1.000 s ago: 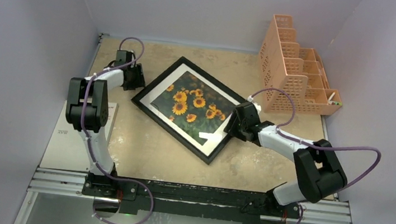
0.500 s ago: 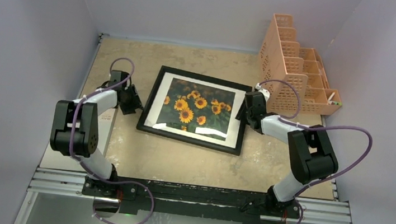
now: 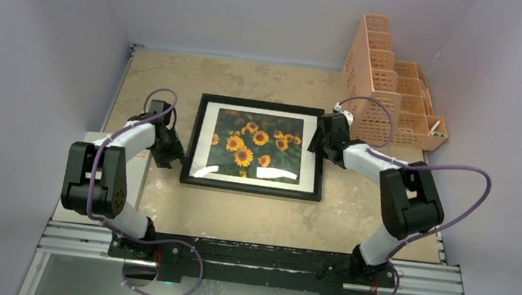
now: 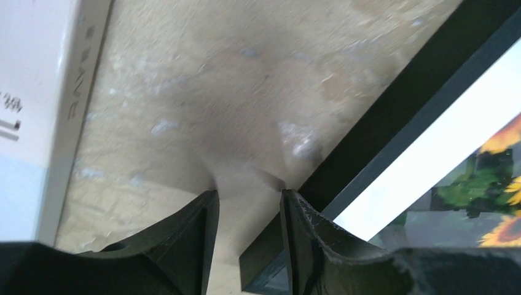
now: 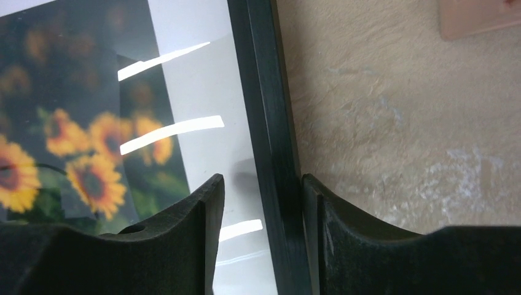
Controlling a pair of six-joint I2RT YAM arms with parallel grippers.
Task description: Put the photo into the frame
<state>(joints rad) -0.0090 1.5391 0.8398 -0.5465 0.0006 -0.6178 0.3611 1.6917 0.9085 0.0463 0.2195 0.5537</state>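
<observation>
Pale lilac walls (image 3: 273, 15) on 3 sides, mottled beige tabletop (image 3: 235, 215), peach organizer (image 3: 386, 95) far-R corner.

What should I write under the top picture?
Left tool and right tool sit beside the frame with the sunflower photo inside.

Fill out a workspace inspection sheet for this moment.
Surface: tan mottled table with whitish scuffs.
Job's things: photo sits inside the frame, lying flat; glare on glass.
Clutter: peach organizer far right; white panel at left edge.
Grippers: left gripper jaws apart by frame's near-left corner; right gripper jaws apart, straddling its right rail.
Cables: purple cables loop off both arms, clear of the frame.
Surroundings: plain walls; nothing else seen.
</observation>
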